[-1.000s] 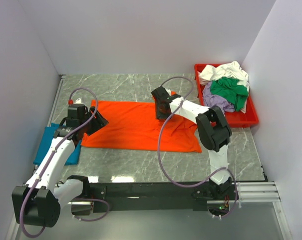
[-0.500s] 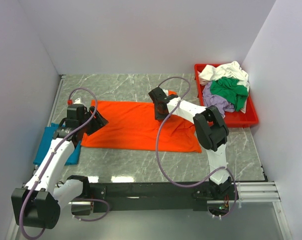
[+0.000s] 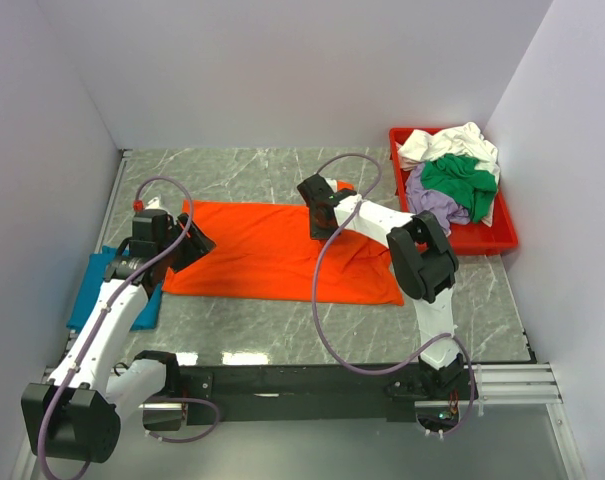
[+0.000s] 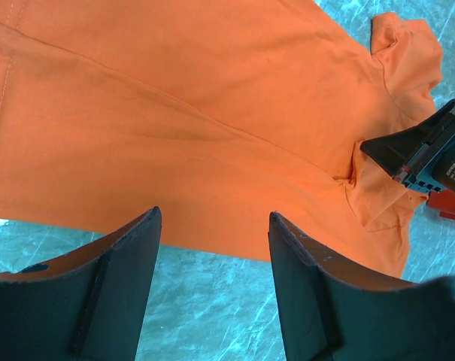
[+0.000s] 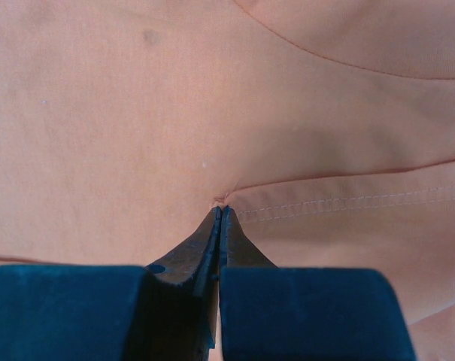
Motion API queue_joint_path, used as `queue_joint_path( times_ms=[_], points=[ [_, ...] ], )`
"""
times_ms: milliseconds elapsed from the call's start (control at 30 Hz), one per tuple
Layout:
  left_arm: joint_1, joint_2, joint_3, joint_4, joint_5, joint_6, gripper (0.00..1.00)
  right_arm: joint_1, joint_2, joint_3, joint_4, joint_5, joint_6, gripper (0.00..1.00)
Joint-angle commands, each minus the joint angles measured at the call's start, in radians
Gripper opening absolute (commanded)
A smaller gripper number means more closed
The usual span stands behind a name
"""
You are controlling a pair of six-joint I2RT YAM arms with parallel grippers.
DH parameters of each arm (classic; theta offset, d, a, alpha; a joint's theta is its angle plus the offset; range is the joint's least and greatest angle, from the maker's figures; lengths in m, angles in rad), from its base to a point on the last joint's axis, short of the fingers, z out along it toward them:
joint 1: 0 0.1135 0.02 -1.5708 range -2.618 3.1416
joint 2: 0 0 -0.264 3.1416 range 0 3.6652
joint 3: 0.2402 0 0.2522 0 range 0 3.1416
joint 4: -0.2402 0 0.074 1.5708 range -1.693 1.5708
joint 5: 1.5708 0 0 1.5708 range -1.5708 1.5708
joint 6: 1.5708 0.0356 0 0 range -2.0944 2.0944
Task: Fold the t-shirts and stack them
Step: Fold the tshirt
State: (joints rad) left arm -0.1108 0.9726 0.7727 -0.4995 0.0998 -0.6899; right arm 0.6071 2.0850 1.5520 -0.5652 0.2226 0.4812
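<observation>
An orange t-shirt (image 3: 267, 255) lies spread flat on the marble table (image 3: 242, 175). My right gripper (image 3: 320, 222) is shut on it near its far right part, and in the right wrist view the jaws (image 5: 219, 214) pinch a small pucker of orange cloth (image 5: 137, 113) beside a stitched hem. My left gripper (image 3: 194, 245) hovers open over the shirt's left edge. In the left wrist view its fingers (image 4: 212, 218) frame bare table, with the orange shirt (image 4: 212, 113) beyond them. A folded teal-blue t-shirt (image 3: 87, 290) lies at the far left under the left arm.
A red tray (image 3: 502, 240) at the back right holds crumpled white (image 3: 452, 140), green (image 3: 460, 178) and lavender (image 3: 432, 200) t-shirts. White walls close in the table on three sides. The right arm's cable loops over the shirt's right half.
My right gripper shifted slightly left and closed, pinching the orange shirt's cloth. The left arm has barely moved and its jaws stay open.
</observation>
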Motion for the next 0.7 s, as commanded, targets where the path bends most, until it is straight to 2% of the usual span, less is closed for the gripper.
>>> queue_joint_path(
  times_ms=[0,633,667],
  points=[
    [-0.001,-0.026,0.007,0.001,-0.015,0.027,0.65,0.02,-0.054,0.036,0.01,0.029,0.004,0.0],
    [-0.001,0.012,0.014,0.032,-0.023,-0.029,0.65,0.069,-0.033,0.059,0.022,0.032,-0.026,0.0],
    [-0.001,0.029,0.023,0.036,-0.029,-0.036,0.65,0.068,-0.028,0.066,0.018,0.032,-0.027,0.03]
  ],
)
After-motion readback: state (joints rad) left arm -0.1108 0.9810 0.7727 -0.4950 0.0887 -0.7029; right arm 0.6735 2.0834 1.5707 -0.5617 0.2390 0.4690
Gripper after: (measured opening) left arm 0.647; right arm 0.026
